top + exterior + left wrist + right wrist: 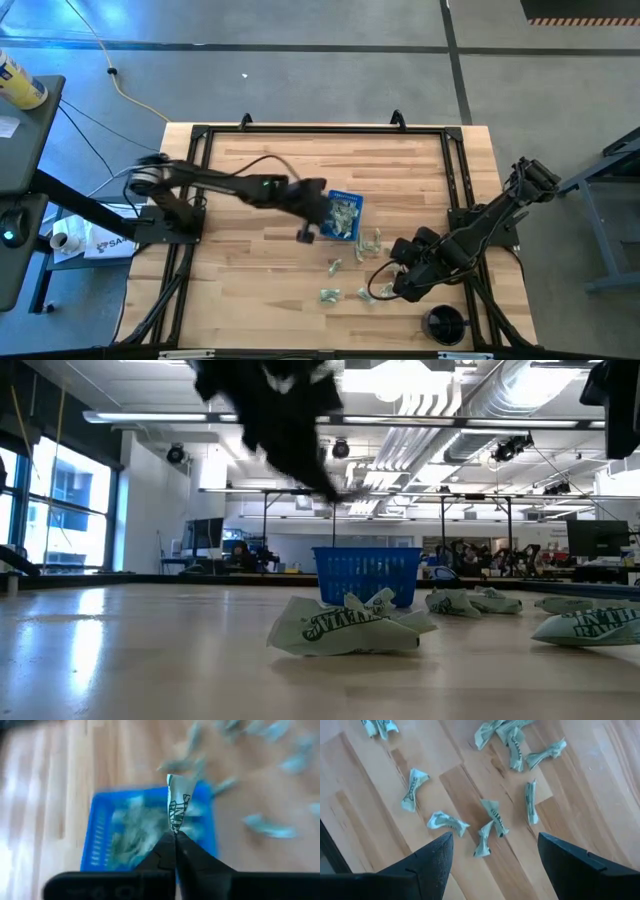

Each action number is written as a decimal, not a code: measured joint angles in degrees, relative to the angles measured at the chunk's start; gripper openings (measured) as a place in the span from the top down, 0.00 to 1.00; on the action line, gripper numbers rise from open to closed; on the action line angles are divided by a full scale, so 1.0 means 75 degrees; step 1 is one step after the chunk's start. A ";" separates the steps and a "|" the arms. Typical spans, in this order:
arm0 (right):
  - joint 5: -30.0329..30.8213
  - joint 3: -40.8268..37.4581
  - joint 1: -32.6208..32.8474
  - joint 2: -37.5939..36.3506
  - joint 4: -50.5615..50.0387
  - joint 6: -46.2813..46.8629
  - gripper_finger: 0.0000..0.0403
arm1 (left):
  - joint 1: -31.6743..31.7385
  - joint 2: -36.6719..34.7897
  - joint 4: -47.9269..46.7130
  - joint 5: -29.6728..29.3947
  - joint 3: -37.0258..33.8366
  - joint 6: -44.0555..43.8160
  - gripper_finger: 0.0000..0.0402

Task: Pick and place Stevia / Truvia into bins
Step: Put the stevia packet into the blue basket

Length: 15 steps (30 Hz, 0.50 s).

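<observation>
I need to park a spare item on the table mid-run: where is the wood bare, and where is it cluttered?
Bare wood lies between the blue bin and the left frame rail, and along the far edge behind the bin. It is crowded between the bin and the right gripper, where loose sachets lie scattered. The black cup takes the near right corner.

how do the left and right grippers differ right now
The left gripper is shut on a sachet, poised over the blue bin; the right gripper is open and empty, hanging above loose sachets on the table. Both have dark fingers.
</observation>
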 joint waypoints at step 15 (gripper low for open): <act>-0.0353 -0.1434 -0.0524 0.0019 0.0848 0.0517 0.31 | 0.0291 -0.0630 -0.2861 0.0538 0.0587 -0.2813 0.34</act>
